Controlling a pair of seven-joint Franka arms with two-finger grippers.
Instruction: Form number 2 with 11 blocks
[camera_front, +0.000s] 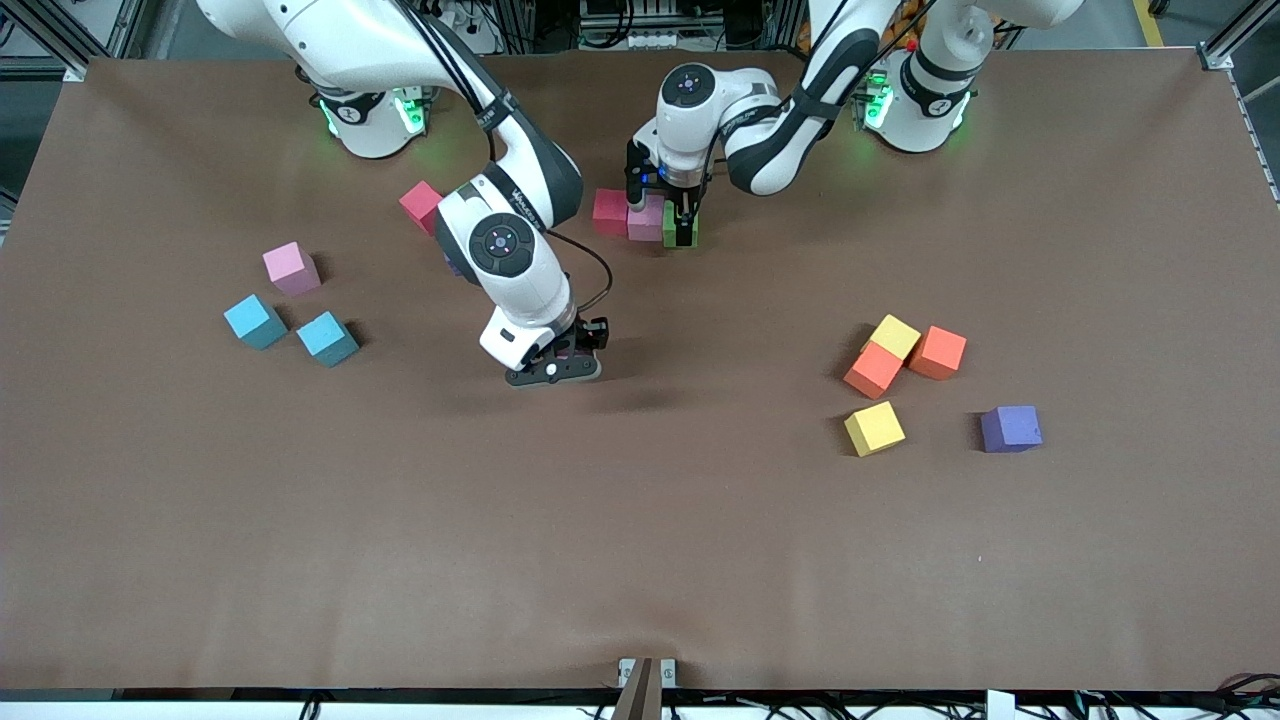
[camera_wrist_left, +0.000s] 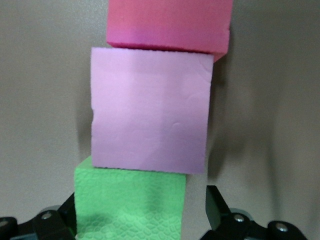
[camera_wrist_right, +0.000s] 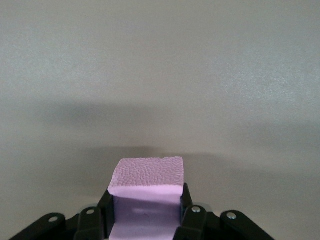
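Note:
Three blocks stand touching in a row near the arms' bases: a deep pink one (camera_front: 609, 211), a pale pink one (camera_front: 646, 222) and a green one (camera_front: 681, 229). My left gripper (camera_front: 683, 234) is down around the green block (camera_wrist_left: 130, 205), open, with a gap showing at one finger (camera_wrist_left: 217, 207). Over bare table at mid-table, my right gripper (camera_front: 560, 362) is shut on a pale pink block (camera_wrist_right: 147, 175). Loose blocks lie at both ends of the table.
Toward the right arm's end lie a pink block (camera_front: 291, 267), two light blue blocks (camera_front: 254, 321) (camera_front: 327, 338) and a red block (camera_front: 421, 205). Toward the left arm's end lie two yellow (camera_front: 895, 335) (camera_front: 874, 428), two orange (camera_front: 873, 370) (camera_front: 938, 352) and a purple block (camera_front: 1010, 428).

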